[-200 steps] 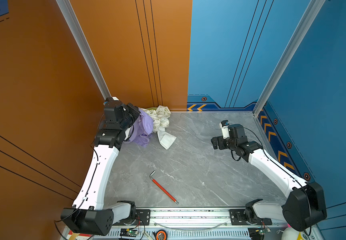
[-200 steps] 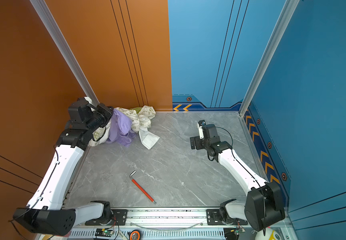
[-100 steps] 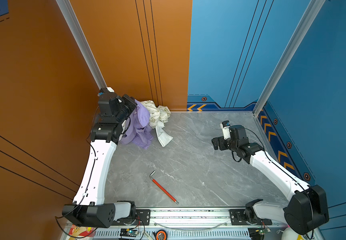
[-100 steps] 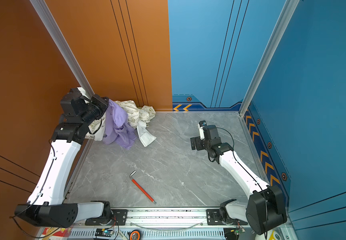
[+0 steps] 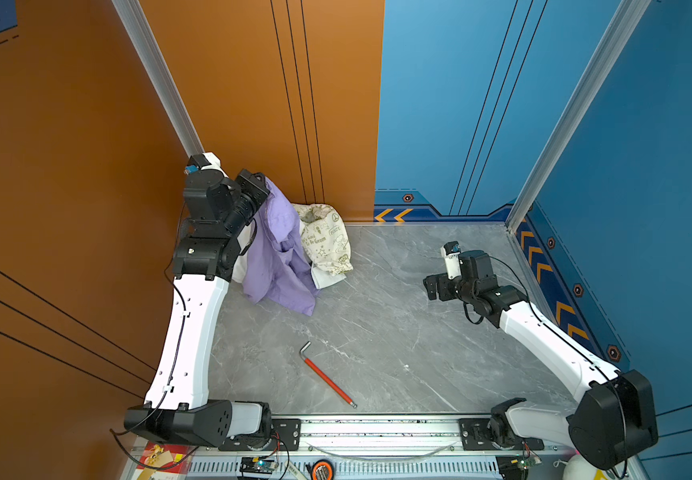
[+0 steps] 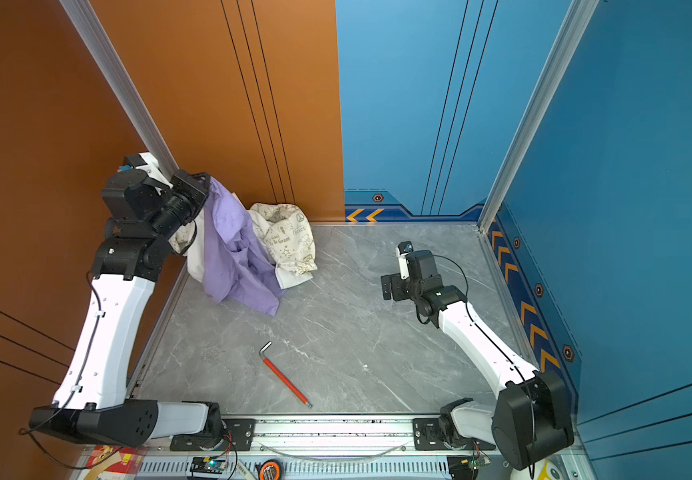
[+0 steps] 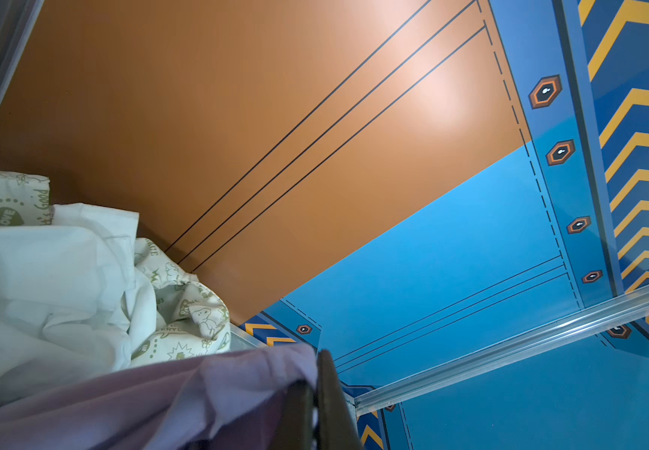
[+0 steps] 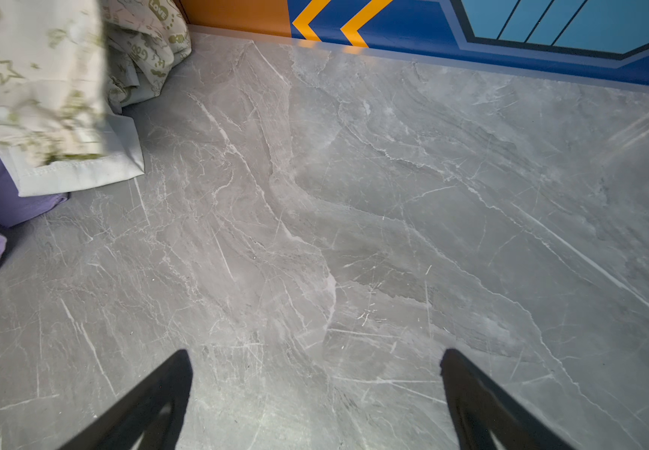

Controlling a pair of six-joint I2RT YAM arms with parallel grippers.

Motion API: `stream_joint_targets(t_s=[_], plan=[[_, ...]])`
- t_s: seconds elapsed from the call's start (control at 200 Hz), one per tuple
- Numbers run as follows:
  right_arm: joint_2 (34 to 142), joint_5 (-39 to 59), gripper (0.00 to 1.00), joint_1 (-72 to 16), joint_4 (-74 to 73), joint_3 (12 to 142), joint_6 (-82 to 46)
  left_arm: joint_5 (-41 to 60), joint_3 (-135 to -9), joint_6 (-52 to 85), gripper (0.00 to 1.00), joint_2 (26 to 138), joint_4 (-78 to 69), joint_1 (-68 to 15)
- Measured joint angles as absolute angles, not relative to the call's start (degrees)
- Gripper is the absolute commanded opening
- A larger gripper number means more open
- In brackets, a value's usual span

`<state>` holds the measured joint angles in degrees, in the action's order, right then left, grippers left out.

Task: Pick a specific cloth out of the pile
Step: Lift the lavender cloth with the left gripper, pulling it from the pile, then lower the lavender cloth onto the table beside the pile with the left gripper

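We're mid-lift: left gripper (image 7: 317, 397) clamped on purple cloth (image 5: 277, 257), hanging by back-left corner w/ hem on table (image 5: 377, 332), touching pile (image 5: 327, 241); right gripper (image 8: 315, 362) apart. Nxt, we reckon: let go of the cloth.

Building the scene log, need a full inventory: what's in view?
cloth: 1, lavender, hanging from left hand, lower end on table
pile: 1, cream with green doodles plus white, table's far left corner, against the cloth
hex key: 1, red handle, at table's front, left of middle, alone
table: 1, grey marble
wall panels: orange and blue, around table
left hand: 1, black, shut on cloth, raised at far left corner
right hand: 1, black, open, empty, over table's right side
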<state>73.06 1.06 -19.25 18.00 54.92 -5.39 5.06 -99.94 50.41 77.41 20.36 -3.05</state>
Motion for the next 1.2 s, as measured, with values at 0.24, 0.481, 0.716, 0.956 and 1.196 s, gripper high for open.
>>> stream_joint_targets(t_s=[0.24,0.481,0.716,0.956,1.196], plan=[[73.1,1.1,1.0,-19.2,18.0,54.9,-5.4,7.4,-98.1,48.9,0.0,78.1,18.6,-6.1],[73.1,1.0,1.0,-19.2,18.0,54.9,-5.4,8.5,-91.9,45.9,0.1,81.1,19.0,-13.6],[73.1,0.8,1.0,-19.2,18.0,54.9,-5.4,10.8,-94.4,39.4,0.69,89.2,29.2,-18.6],[73.1,0.2,1.0,-19.2,18.0,54.9,-5.4,6.0,-100.8,28.1,0.99,91.1,40.7,-21.0],[73.1,0.2,1.0,-19.2,18.0,54.9,-5.4,-1.4,-99.9,21.6,0.99,87.7,46.6,-20.7]])
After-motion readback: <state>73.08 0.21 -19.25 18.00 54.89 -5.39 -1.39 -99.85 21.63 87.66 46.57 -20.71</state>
